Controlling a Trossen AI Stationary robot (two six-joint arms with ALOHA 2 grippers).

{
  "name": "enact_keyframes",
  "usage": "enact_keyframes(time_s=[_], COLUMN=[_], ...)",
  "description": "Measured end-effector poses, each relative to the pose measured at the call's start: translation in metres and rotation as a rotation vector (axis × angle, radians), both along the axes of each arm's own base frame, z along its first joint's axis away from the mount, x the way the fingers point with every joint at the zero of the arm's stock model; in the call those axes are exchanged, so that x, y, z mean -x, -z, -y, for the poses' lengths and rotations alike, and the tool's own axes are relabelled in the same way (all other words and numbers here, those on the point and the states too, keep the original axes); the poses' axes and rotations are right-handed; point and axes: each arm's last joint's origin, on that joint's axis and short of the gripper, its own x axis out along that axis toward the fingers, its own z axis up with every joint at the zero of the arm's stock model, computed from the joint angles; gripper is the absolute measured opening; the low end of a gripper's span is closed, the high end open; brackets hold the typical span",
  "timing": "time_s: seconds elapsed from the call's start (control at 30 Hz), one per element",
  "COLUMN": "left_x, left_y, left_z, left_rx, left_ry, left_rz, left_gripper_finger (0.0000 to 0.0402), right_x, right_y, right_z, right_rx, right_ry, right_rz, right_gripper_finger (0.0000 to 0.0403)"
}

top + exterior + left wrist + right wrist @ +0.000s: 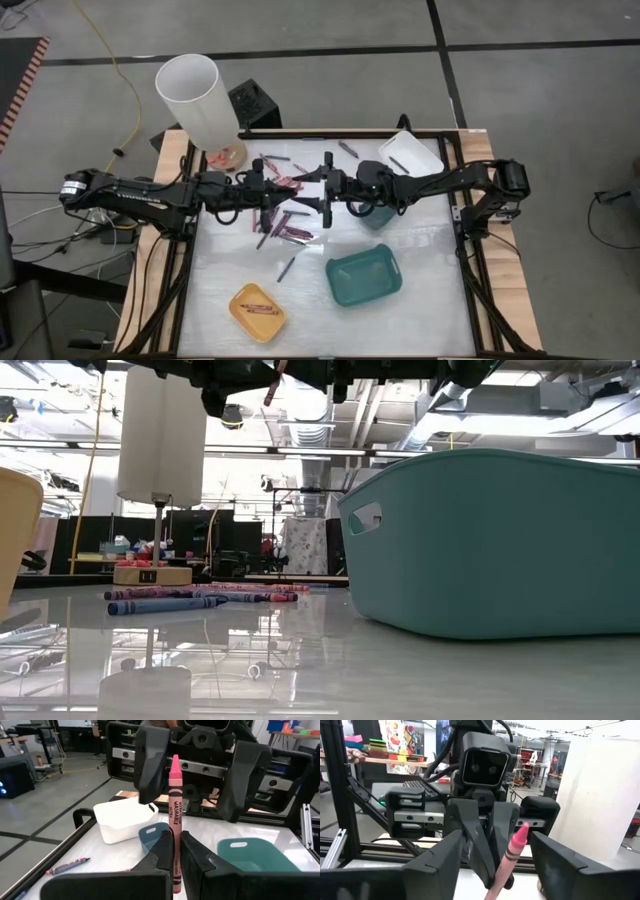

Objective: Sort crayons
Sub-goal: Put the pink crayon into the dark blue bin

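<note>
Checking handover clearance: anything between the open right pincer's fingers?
Yes. The pink crayon held by the left pincer stands between the right pincer's open fingers; both wrist views show it.

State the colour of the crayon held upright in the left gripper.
Pink crayon, with a black-printed wrapper; clearest in the left wrist view.

Four trays sit on the table (pixel 420 330): one yellow tray (pixel 258 311), one white tray (pixel 411 153) and two teal trays (pixel 364 277) (one mostly under the right arm). One tall white cylinder (pixel 196 97). Loose crayons (pixel 283 226): over a dozen, exact count unclear. Two arms.
</note>
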Motion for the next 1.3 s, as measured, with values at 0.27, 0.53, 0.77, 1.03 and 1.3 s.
enact_keyframes(time_s=[0.27,0.53,0.77,1.03,1.3], left_x=[0.000,0.000,0.000,0.001,0.005], left_y=[0.000,0.000,0.003,0.016,0.023], left_z=[0.000,0.000,0.000,0.000,-0.007], left_rx=[0.000,0.000,-0.015,-0.018,0.035], left_ry=[0.003,0.001,0.000,0.001,-0.237], left_rz=[0.003,-0.001,-0.038,-0.167,-0.222], left_gripper_finger=[0.0000,0.0002,0.0002,0.0000,0.0000], right_x=[0.000,0.000,0.000,0.017,0.065], right_y=[0.001,0.003,0.004,-0.005,0.000], right_z=[0.000,0.000,0.001,0.008,0.014], right_rx=[-0.002,-0.001,-0.008,-0.010,-0.103], right_ry=[0.000,0.001,0.051,0.258,0.666], right_rz=[-0.009,-0.028,-0.042,-0.136,-0.475], right_gripper_finger=[0.0102,0.0012,0.0005,0.0007,0.0007])
